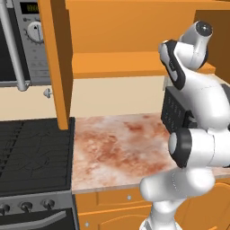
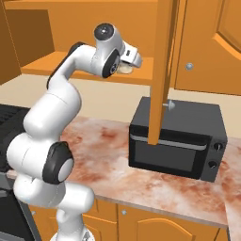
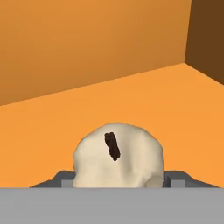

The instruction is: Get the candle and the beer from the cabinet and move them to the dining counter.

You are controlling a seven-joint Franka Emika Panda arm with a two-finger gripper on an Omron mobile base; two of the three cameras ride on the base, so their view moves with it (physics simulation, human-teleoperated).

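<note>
The cream-white lumpy candle [image 3: 117, 159] with its dark wick stands on the orange shelf of the open cabinet [image 3: 131, 100]. My gripper [image 3: 118, 179] is shut on the candle, one grey finger tip [image 3: 65, 178] pressed against each side of it. From the right base view the hand [image 2: 129, 55] reaches into the cabinet [image 2: 47, 66] over the shelf, and a bit of the candle [image 2: 125, 70] shows under it. The cabinet's open door [image 1: 58, 63] hangs at the left. The beer and the dining counter are out of view.
A black microwave [image 2: 179, 141] stands on the narrow marbled worktop [image 1: 117, 148] under the cabinet. The edge of an open cabinet door [image 2: 162, 70] hangs in front of it. A dark stove [image 1: 31, 152] lies left of the worktop, a steel oven [image 1: 22, 40] above it.
</note>
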